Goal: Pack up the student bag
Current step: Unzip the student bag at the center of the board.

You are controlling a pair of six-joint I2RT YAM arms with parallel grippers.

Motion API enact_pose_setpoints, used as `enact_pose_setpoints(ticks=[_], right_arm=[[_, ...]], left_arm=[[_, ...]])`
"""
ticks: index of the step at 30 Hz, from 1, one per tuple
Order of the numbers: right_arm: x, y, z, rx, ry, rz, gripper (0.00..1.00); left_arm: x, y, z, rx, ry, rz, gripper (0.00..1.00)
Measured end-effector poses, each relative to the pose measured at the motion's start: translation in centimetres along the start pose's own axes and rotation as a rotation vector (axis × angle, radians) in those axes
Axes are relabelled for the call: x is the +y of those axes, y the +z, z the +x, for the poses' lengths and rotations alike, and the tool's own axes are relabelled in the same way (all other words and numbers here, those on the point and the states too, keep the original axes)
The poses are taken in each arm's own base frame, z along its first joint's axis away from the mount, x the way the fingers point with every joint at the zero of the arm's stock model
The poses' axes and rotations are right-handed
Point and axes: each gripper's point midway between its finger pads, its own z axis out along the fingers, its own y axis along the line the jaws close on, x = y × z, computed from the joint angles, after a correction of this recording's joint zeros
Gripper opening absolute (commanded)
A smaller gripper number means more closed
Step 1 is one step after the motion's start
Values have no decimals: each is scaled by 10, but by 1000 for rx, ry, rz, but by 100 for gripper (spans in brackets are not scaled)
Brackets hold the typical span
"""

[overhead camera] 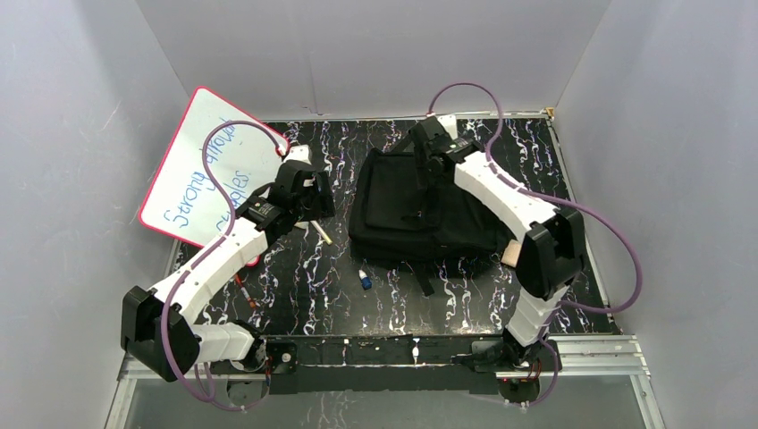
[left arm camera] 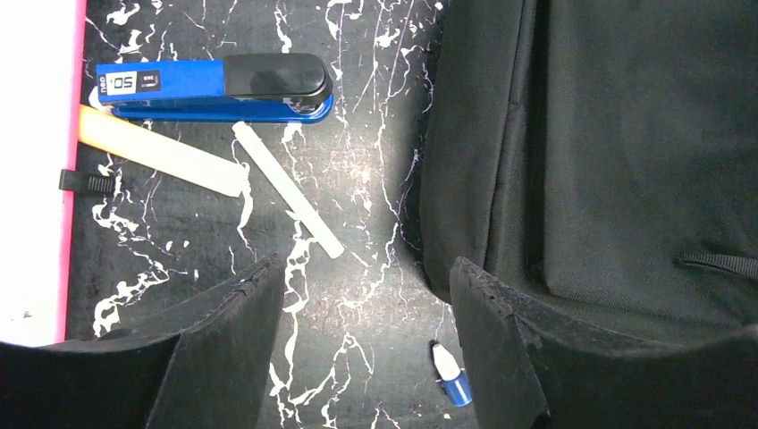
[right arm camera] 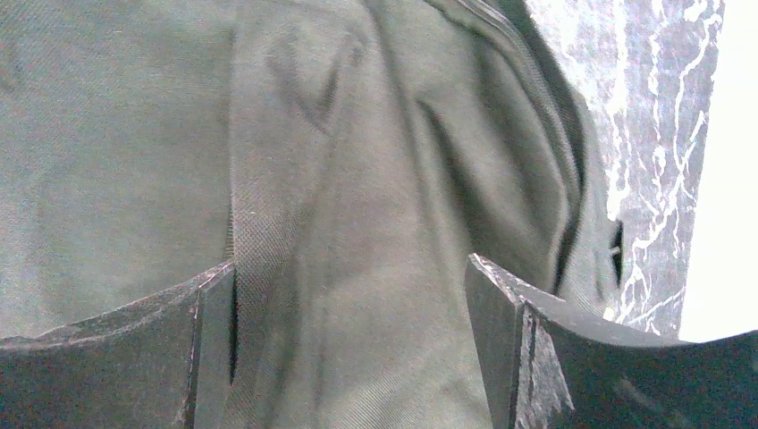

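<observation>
Marbled worktop (overhead camera: 304, 295) carries student bag (overhead camera: 420, 214), flat: soft, floppy, probably light; best grip strap (right arm camera: 259, 223) or zipper edge. Both empty: left fingers (left arm camera: 241, 304) spread, right fingers (right arm camera: 501, 295) spread above bag fabric.

Count by kind: student bag (overhead camera: 393, 210), black, ×1; whiteboard (overhead camera: 201, 152), pink-edged, ×1; blue stapler (left arm camera: 214, 87) ×1; pale flat sticks ×2, i.e. white stick (left arm camera: 286, 189) & orange-tipped stick (left arm camera: 156, 150); small blue-and-white capped item (left arm camera: 450, 375) ×1; marbled worktop (overhead camera: 465, 295) ×1. Arms ×2: left arm (overhead camera: 214, 259), right arm (overhead camera: 501, 192), w/ 2 fingers each (left fingers (left arm camera: 223, 349), right fingers (right arm camera: 554, 357)).
</observation>
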Motion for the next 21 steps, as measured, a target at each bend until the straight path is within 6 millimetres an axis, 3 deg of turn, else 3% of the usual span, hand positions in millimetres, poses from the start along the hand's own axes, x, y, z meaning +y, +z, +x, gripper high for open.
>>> enact_pose_setpoints(ticks=[9, 21], right_arm=[[-42, -7, 9, -12, 110, 6, 77], [-37, 22, 51, 81, 120, -56, 76]], left_arm=[[-4, 0, 1, 6, -1, 23, 66], [-8, 2, 5, 15, -2, 46, 65]])
